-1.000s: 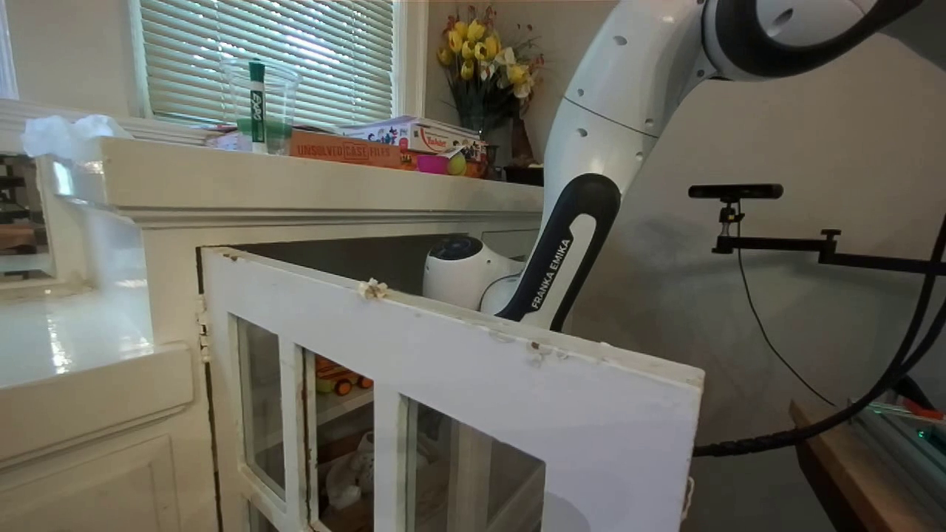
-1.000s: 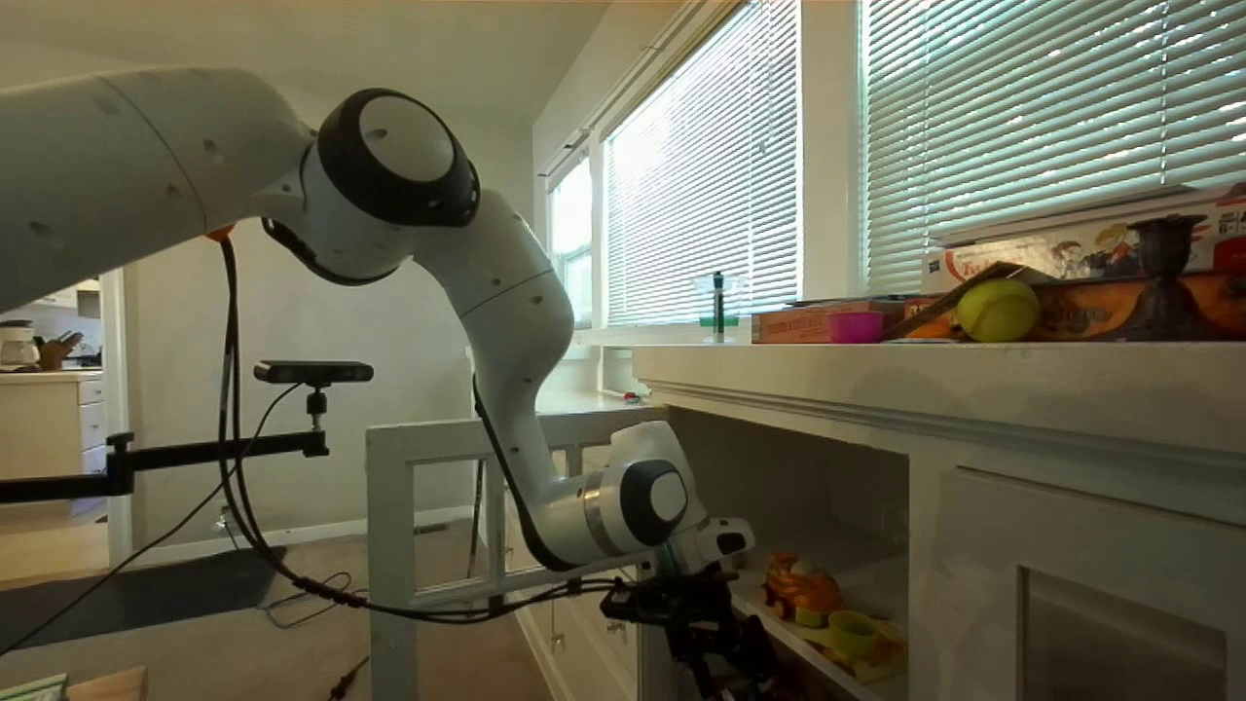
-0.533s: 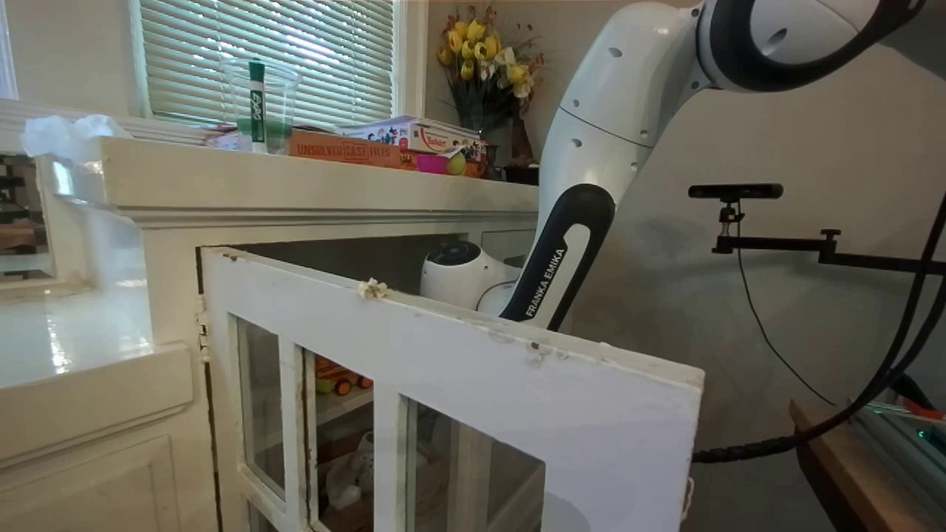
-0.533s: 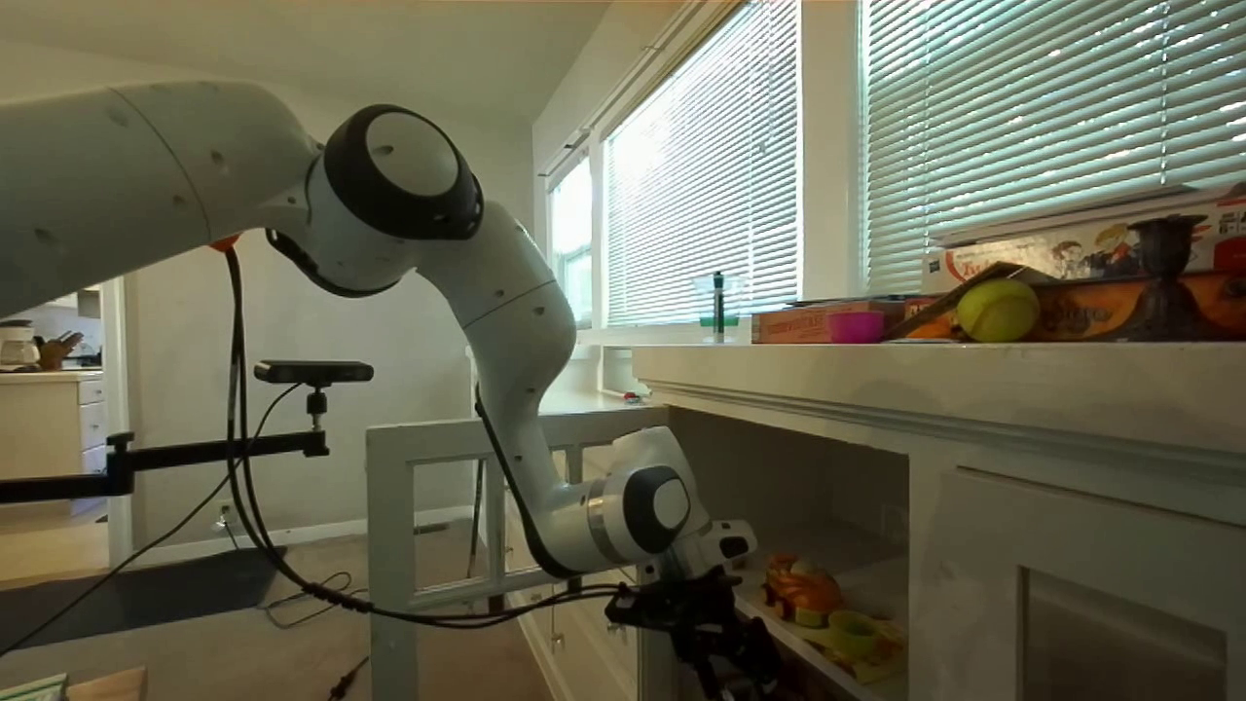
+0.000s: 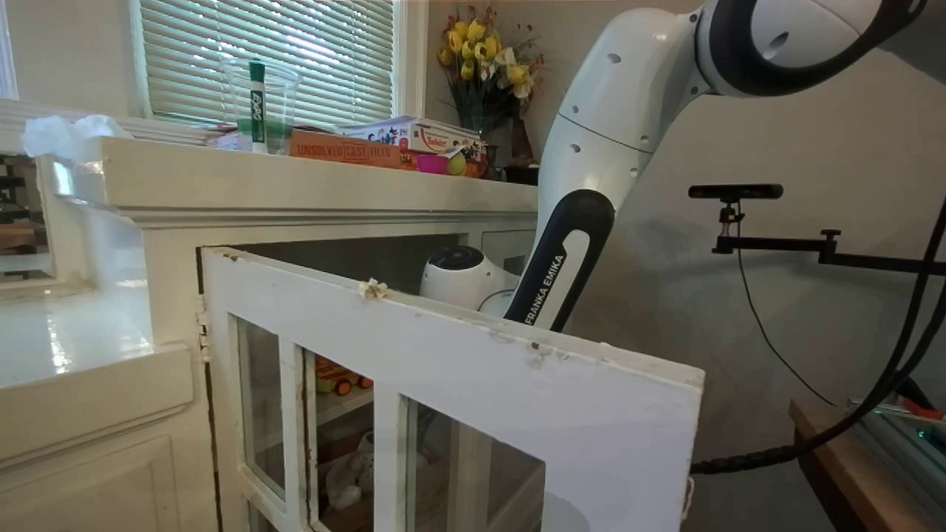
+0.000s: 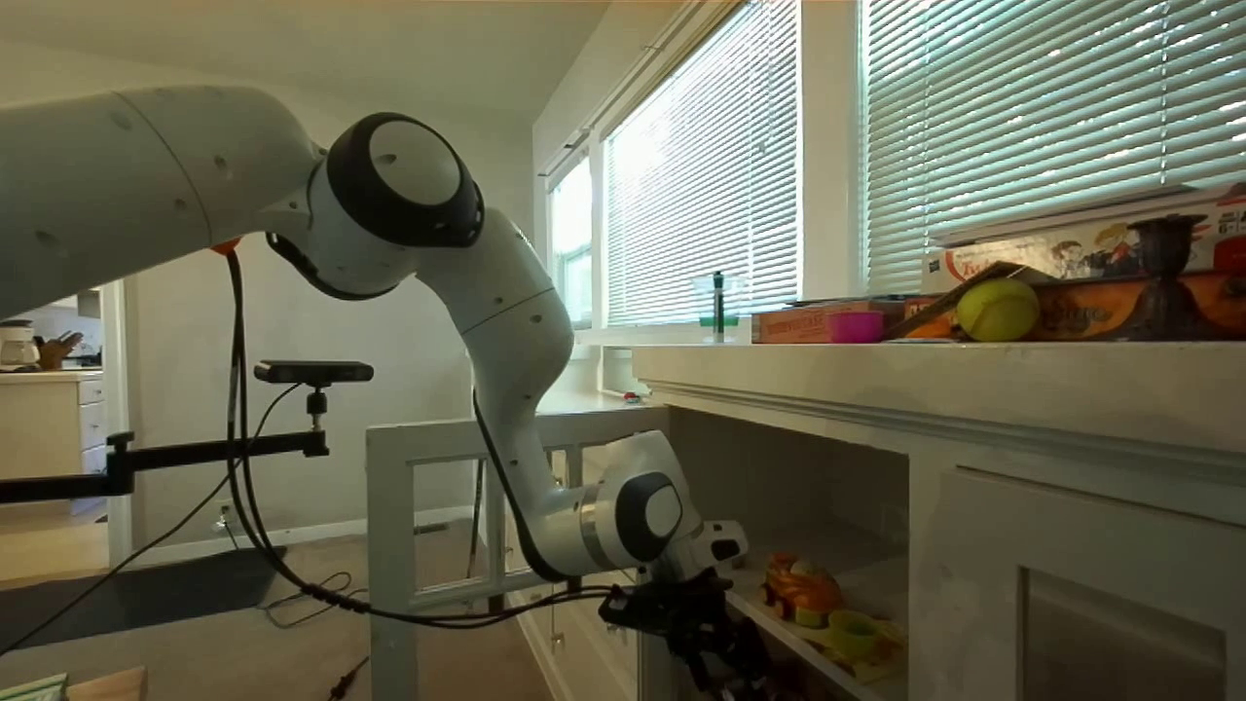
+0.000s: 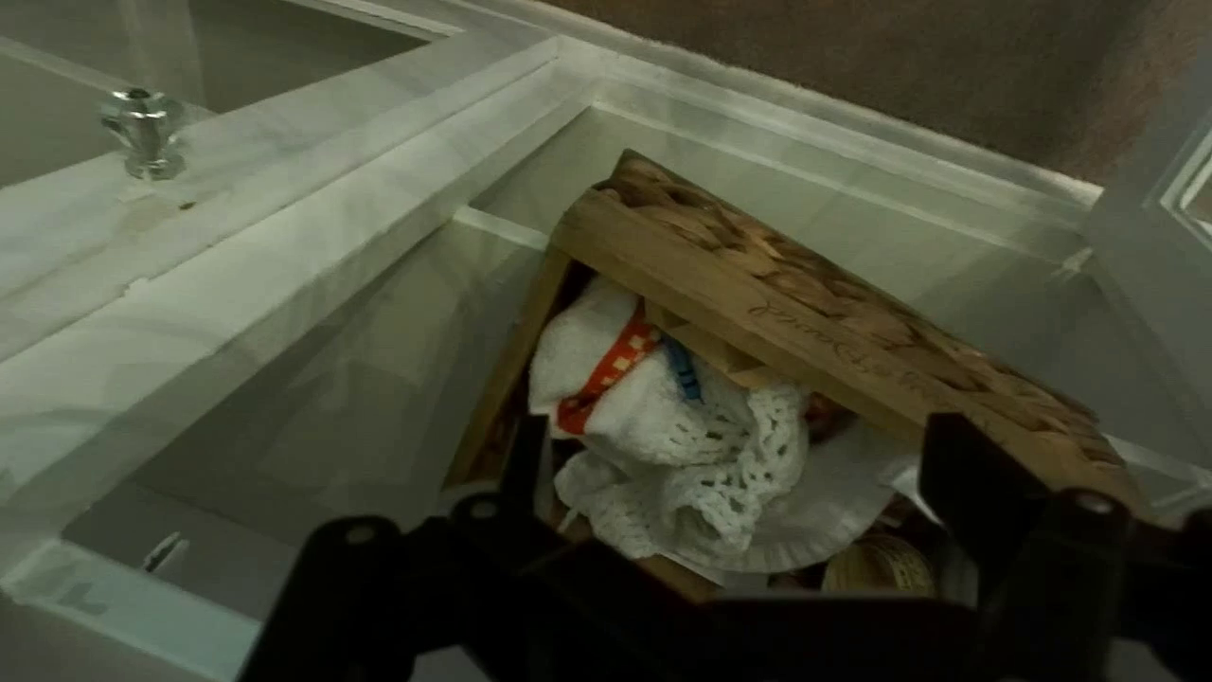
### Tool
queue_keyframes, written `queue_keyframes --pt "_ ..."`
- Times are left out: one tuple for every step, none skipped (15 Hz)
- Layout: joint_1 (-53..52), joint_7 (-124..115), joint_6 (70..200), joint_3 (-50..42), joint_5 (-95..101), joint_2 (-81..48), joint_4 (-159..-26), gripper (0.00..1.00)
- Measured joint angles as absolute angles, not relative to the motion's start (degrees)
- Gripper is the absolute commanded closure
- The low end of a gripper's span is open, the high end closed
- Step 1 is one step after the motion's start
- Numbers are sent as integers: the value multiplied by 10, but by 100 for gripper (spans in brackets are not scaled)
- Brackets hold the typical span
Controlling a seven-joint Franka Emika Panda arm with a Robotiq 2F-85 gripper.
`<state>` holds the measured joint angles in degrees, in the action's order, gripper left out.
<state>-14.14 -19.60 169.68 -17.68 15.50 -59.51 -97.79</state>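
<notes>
Down at the bottom of the wrist view, the black gripper (image 7: pixel 739 453) hung with its fingers wide apart, and there, showing between them mid-frame, was the white crocheted cloth (image 7: pixel 701 455), bunched inside the wicker basket (image 7: pixel 805 332)! Over in an exterior view, lower right, an orange toy car (image 6: pixel 802 584) sat on the cabinet shelf (image 6: pixel 871 576), near the gripper

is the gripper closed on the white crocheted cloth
No, in the wrist view the gripper stands open, its fingers apart, and the white crocheted cloth lies in the basket.
</notes>
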Motion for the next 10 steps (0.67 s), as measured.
queue_keyframes --pt "-141 -196 1711 -170 145 -598 -978 0" --pt "-140 -196 1724 -162 133 -602 -978 0" --pt "-138 -195 1738 -152 119 -606 -978 0" --pt "-135 -194 1752 -140 103 -610 -978 0" --pt "-129 -191 1765 -126 89 -615 -978 0" --pt "-122 -187 1779 -112 75 -620 -978 0" --pt "-114 -183 1791 -99 63 -626 -978 0" --pt "-106 -179 1802 -87 52 -632 -978 0" --pt "-99 -176 1810 -79 43 -637 -978 0" --pt "-94 -174 1818 -76 35 -642 -978 0"
